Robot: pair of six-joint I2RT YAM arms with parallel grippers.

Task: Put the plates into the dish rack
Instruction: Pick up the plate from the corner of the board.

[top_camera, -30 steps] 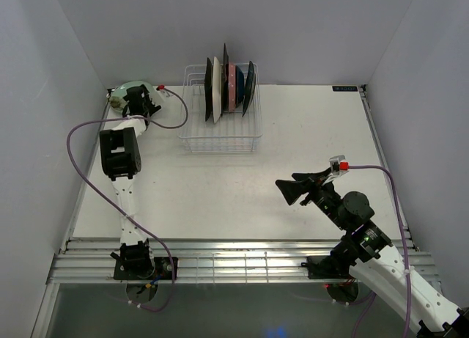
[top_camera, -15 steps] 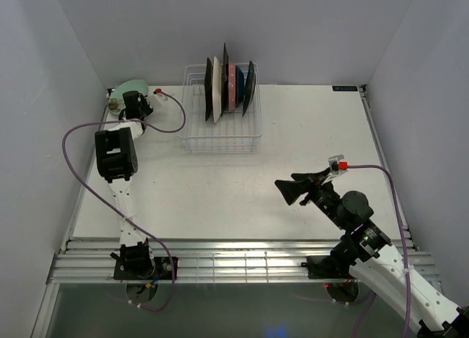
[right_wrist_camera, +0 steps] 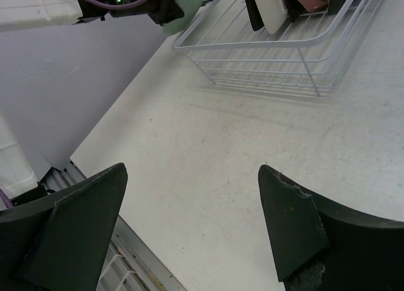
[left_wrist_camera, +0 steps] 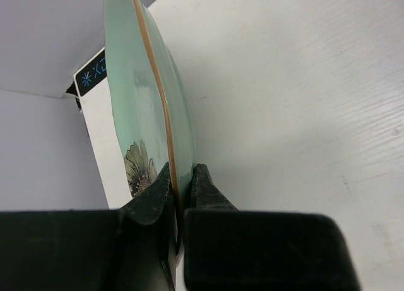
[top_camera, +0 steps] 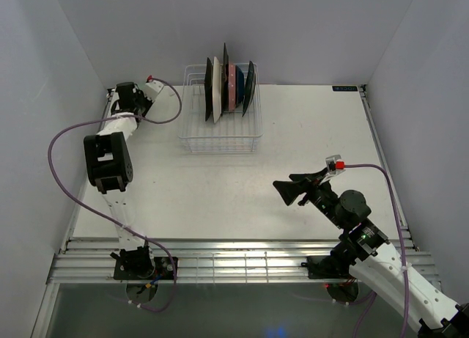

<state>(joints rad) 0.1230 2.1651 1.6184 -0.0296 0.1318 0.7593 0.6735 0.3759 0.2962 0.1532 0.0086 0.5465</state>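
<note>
Pinching the pale green plate (left_wrist_camera: 136,101) by its rim, the left gripper (left_wrist_camera: 181,177) is off left of the dish rack (top_camera: 220,136); overhead, its wrist hides that plate. Meanwhile the right gripper (right_wrist_camera: 191,171) is spread wide on the rack's near side.

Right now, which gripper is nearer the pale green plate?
Left. The left gripper is shut on the pale green plate at its rim, in the far left corner; the right gripper hangs open at the near right, far from it.
</note>
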